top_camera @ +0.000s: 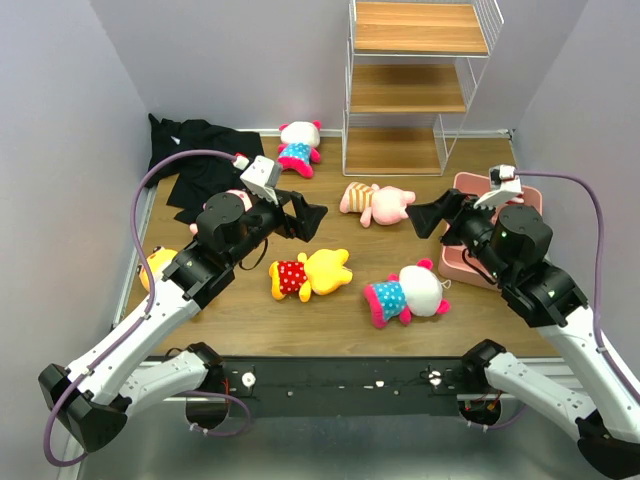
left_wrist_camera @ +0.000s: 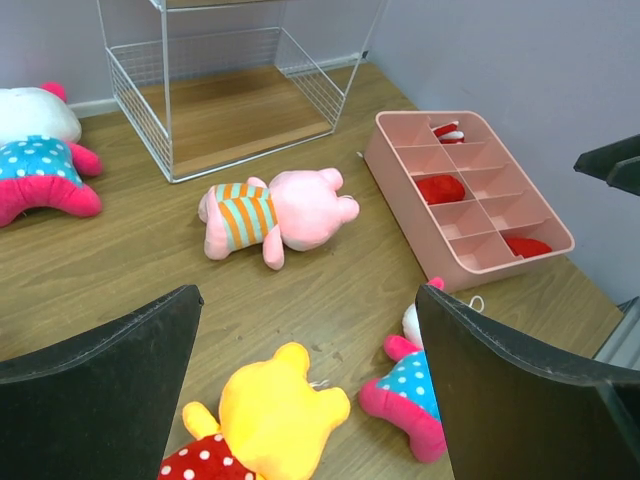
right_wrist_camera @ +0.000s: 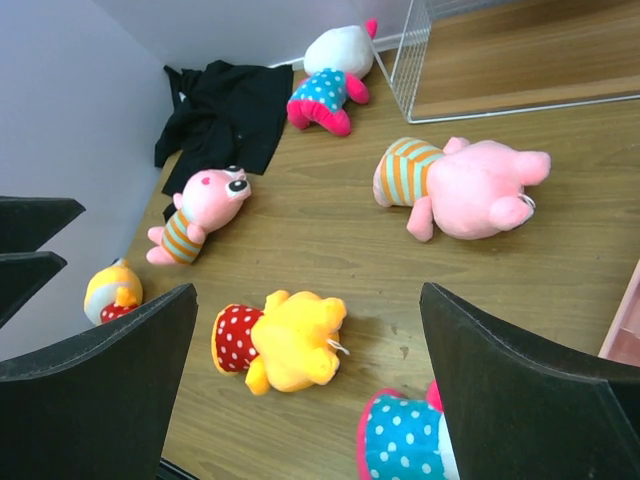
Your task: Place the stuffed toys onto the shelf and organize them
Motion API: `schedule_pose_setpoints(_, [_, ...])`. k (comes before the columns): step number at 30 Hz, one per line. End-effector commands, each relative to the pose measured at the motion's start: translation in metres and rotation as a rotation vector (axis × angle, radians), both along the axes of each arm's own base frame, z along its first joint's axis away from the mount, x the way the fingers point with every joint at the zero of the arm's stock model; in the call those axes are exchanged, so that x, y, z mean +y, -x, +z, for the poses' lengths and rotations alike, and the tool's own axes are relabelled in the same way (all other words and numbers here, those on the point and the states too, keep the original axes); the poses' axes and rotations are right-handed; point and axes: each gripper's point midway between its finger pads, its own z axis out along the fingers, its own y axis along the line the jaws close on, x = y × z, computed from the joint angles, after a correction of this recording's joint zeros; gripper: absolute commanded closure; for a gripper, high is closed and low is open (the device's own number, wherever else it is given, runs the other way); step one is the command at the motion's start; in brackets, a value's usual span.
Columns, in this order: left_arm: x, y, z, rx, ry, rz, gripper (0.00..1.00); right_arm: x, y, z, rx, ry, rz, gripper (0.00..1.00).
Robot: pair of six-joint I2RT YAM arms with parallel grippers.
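2 toys lie nearest the front edge of the table (top_camera: 330, 330): a yellow toy (top_camera: 310, 273) and a blue-dressed toy (top_camera: 405, 293), side by side. just beyond them the left gripper (top_camera: 310, 222) and right gripper (top_camera: 424, 220) hang spread wide, holding nothing. further back lies a pink striped toy (top_camera: 378, 203). the shelf (top_camera: 405, 90) stands at the back edge, no toy on it yet, with a second blue-dressed toy (top_camera: 298, 148) beside its left foot. the plush looks light and squashy, so pinch across the plump belly rather than a floppy limb.
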Motion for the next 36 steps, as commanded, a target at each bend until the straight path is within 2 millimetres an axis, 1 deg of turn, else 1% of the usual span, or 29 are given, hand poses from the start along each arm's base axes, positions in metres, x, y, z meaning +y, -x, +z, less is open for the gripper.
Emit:
schedule_pose_setpoints(1, [0.001, 0.005, 0.005, -0.028, -0.005, -0.014, 0.01, -0.003, 0.002, 0.002, -0.010, 0.007, -0.005, 0.00])
schedule_pose_setpoints(8, [0.005, 0.005, 0.006, -0.036, -0.009, -0.001, 0.01, -0.004, 0.007, -0.001, -0.009, 0.001, 0.000, 0.00])
schedule_pose_setpoints(9, [0.004, 0.005, 0.006, -0.035, -0.010, -0.001, 0.01, -0.004, 0.006, -0.006, -0.002, 0.006, -0.001, 0.00])
schedule_pose_setpoints(11, [0.005, 0.003, 0.003, -0.027, -0.015, 0.007, 0.01, -0.005, 0.007, -0.009, -0.007, 0.011, -0.002, 0.00])
schedule_pose_setpoints(13, [0.003, 0.001, -0.003, -0.009, -0.030, 0.008, 0.01, -0.006, 0.008, -0.016, -0.001, 0.018, -0.001, 0.00])
schedule_pose_setpoints(15, [0.009, -0.006, -0.009, 0.009, -0.052, 0.058, 0.01, -0.010, 0.009, -0.019, 0.008, 0.022, -0.018, 0.00])
schedule_pose_setpoints(16, [0.009, -0.011, -0.016, 0.027, -0.072, 0.072, 0.01, -0.012, 0.010, -0.027, 0.025, 0.030, -0.026, 0.00])
schedule_pose_setpoints(17, [0.009, -0.014, -0.017, 0.036, -0.086, 0.086, 0.01, -0.014, 0.011, -0.027, 0.019, 0.021, -0.033, 0.00])
schedule_pose_setpoints(19, [0.013, -0.022, -0.032, 0.071, -0.146, 0.128, 0.02, -0.013, 0.013, -0.028, -0.001, 0.027, -0.018, 0.00])
schedule_pose_setpoints(20, [0.015, -0.025, -0.033, 0.078, -0.161, 0.148, 0.02, -0.009, 0.015, -0.034, -0.005, 0.046, 0.015, 0.01])
schedule_pose_setpoints(21, [0.014, -0.026, -0.037, 0.084, -0.192, 0.154, 0.02, -0.008, 0.018, -0.032, -0.024, 0.041, 0.031, 0.01])
schedule_pose_setpoints(22, [0.015, -0.028, -0.051, 0.116, -0.250, 0.167, 0.03, -0.006, 0.019, -0.031, -0.036, 0.039, 0.045, 0.03])
schedule_pose_setpoints(23, [0.014, -0.029, -0.049, 0.117, -0.273, 0.163, 0.03, -0.005, 0.020, -0.035, -0.034, 0.042, 0.057, 0.04])
schedule_pose_setpoints(24, [0.011, -0.025, -0.056, 0.130, -0.313, 0.141, 0.04, -0.004, 0.023, -0.034, -0.043, 0.032, 0.068, 0.05])
schedule_pose_setpoints(25, [0.008, -0.019, -0.072, 0.160, -0.391, 0.093, 0.06, -0.004, 0.024, -0.034, -0.047, 0.029, 0.076, 0.07])
schedule_pose_setpoints(26, [0.006, -0.016, -0.072, 0.159, -0.424, 0.072, 0.08, -0.003, 0.026, -0.035, -0.047, 0.025, 0.081, 0.08])
schedule_pose_setpoints(27, [0.004, -0.013, -0.079, 0.166, -0.462, 0.057, 0.09, -0.002, 0.027, -0.039, -0.042, 0.028, 0.091, 0.08])
schedule_pose_setpoints(28, [-0.001, -0.003, -0.087, 0.162, -0.530, 0.020, 0.12, -0.003, 0.029, -0.037, -0.056, 0.022, 0.092, 0.09])
schedule_pose_setpoints(29, [-0.001, -0.003, -0.096, 0.160, -0.592, 0.033, 0.14, -0.004, 0.029, -0.037, -0.060, 0.020, 0.091, 0.09])
schedule_pose_setpoints(30, [-0.002, 0.000, -0.104, 0.157, -0.642, 0.029, 0.15, -0.004, 0.030, -0.043, -0.056, 0.022, 0.091, 0.09])
schedule_pose_setpoints(31, [-0.009, 0.010, -0.114, 0.151, -0.701, -0.004, 0.20, -0.005, 0.031, -0.040, -0.072, 0.013, 0.090, 0.10])
schedule_pose_setpoints(32, [-0.011, 0.009, -0.127, 0.154, -0.769, -0.015, 0.24, -0.005, 0.032, -0.041, -0.076, 0.014, 0.092, 0.10])
schedule_pose_setpoints(34, [-0.015, 0.012, -0.142, 0.179, -0.817, -0.042, 0.31, -0.006, 0.033, -0.041, -0.085, 0.012, 0.095, 0.11])
schedule_pose_setpoints(35, [-0.019, 0.011, -0.152, 0.200, -0.836, -0.057, 0.32, -0.007, 0.035, -0.038, -0.094, 0.006, 0.097, 0.11])
schedule_pose_setpoints(36, [-0.023, 0.012, -0.156, 0.208, -0.840, -0.079, 0.32, -0.006, 0.037, -0.037, -0.099, 0.006, 0.104, 0.11])
